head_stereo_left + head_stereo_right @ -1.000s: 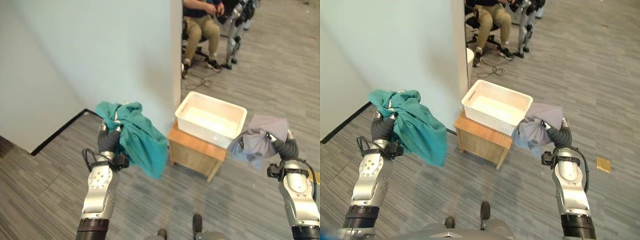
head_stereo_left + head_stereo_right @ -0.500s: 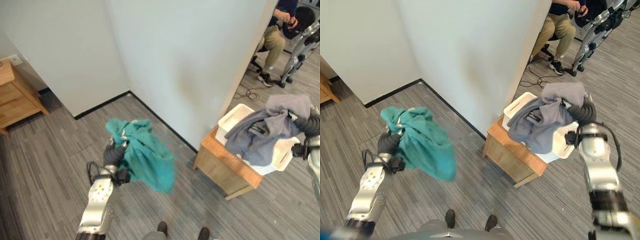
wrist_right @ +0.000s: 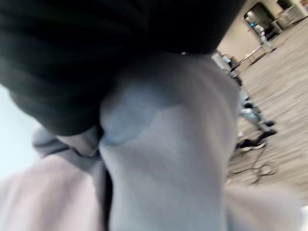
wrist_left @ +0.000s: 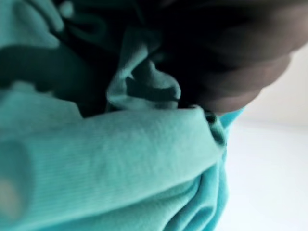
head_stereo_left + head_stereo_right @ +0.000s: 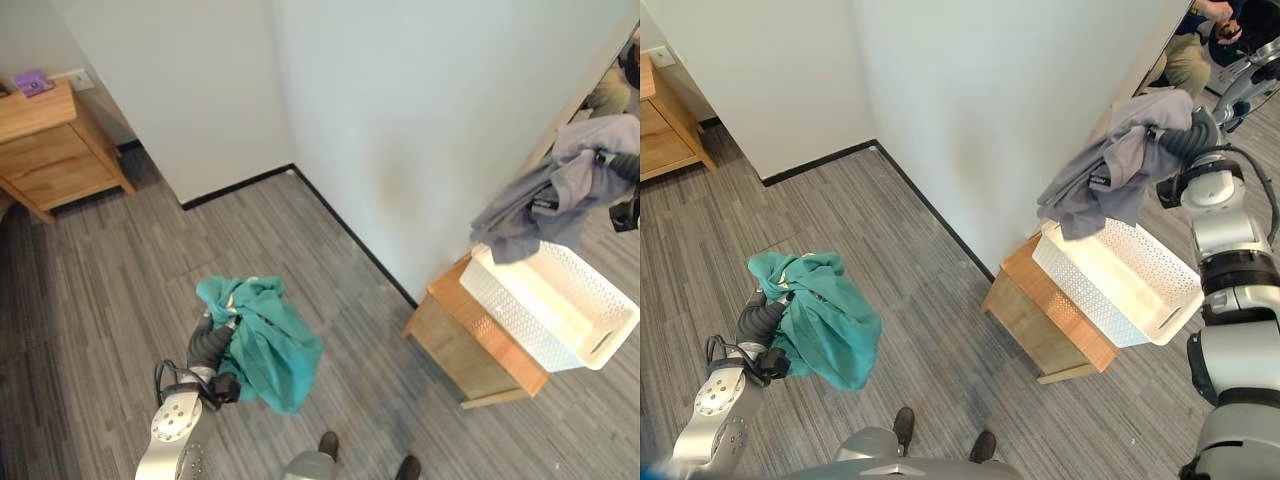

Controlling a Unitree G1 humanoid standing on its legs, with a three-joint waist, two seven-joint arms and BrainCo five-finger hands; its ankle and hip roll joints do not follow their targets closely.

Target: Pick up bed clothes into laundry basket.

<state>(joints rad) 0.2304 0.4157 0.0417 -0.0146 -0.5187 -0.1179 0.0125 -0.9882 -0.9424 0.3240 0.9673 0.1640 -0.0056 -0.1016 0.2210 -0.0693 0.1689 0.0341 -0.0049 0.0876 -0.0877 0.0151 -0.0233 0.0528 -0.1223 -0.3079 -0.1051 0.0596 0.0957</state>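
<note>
Here your left hand (image 5: 762, 322) grips the teal garment (image 5: 820, 320); your right hand (image 5: 1193, 135) grips the grey garment (image 5: 1105, 180) above the white basket (image 5: 1120, 280); the fingers are hidden in cloth.

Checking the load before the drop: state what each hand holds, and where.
Left hand grips the teal garment by its bunched top. Right hand grips the grey garment by its bunched upper end.

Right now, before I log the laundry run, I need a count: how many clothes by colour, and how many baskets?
Teal clothes: 1, held by the left hand
Grey clothes: 1, held by the right hand
White baskets: 1, on a wooden stand
Total: 3
</note>
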